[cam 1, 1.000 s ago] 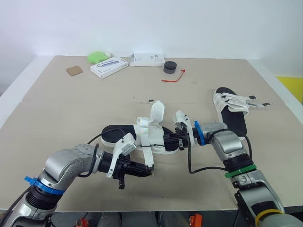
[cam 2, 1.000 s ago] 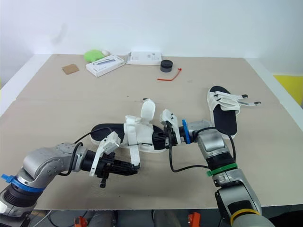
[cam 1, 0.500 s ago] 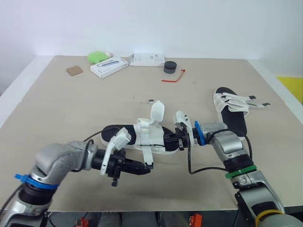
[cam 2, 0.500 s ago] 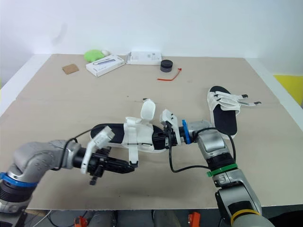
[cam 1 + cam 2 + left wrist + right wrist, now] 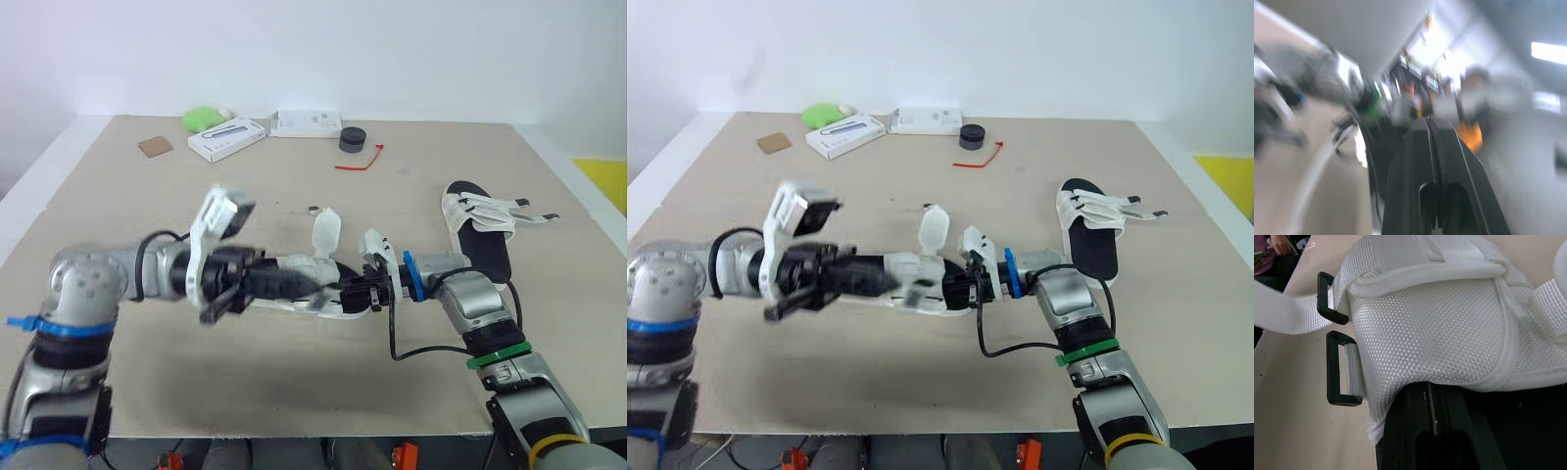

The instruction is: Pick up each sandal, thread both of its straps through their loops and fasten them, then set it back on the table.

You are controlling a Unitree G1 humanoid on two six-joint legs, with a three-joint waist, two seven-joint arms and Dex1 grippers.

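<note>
Right wrist view shows black loops [image 5: 1331, 369] on sandal [image 5: 1440, 328].

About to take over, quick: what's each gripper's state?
Left gripper: shut, nothing visibly held.
Right gripper: shut on the sandal.

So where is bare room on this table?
Free: the wide band between the back row (white box, black puck, red tie) and the middle sandal; also the front strip of the table before that sandal. Crowded: the middle, with left gripper and right gripper, and the right edge by the second sandal.
</note>
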